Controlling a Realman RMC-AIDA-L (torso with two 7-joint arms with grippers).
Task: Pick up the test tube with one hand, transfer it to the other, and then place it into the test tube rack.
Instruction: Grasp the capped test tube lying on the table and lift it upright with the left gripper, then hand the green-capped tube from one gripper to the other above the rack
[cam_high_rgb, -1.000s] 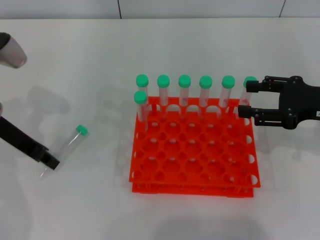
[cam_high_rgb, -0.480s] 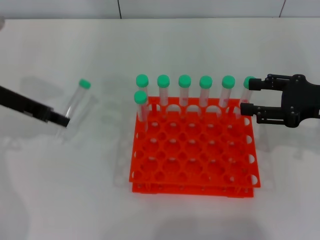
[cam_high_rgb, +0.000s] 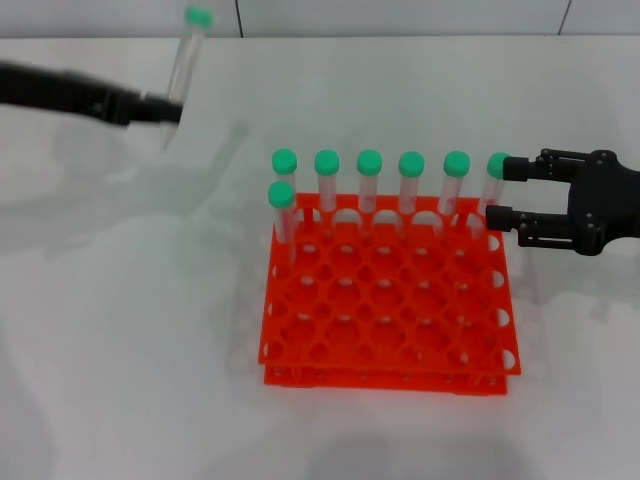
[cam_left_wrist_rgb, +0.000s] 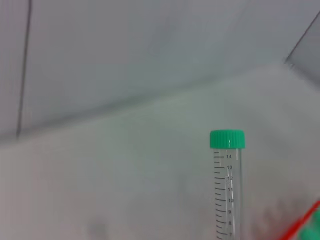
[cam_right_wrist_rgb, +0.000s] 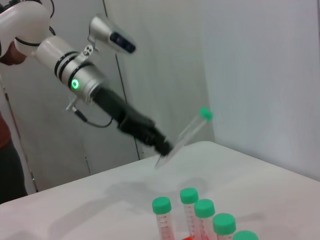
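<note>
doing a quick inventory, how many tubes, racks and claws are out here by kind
tubes standing in the rack: 7, e.g. the front-left one
tube held up by the left claw: 1
rack, orange-red: 1
claws: 2, the right claw open beside the rack's far right corner
total: 8 tubes, 1 rack, 2 claws, 11 things

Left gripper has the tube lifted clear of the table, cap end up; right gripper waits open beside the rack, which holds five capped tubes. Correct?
Not quite: the test tube rack holds seven capped tubes, six along the back row and one in front at its left end, as the head view shows. The rest stands: the left gripper holds the test tube aloft, cap up, and the right gripper waits open.
</note>
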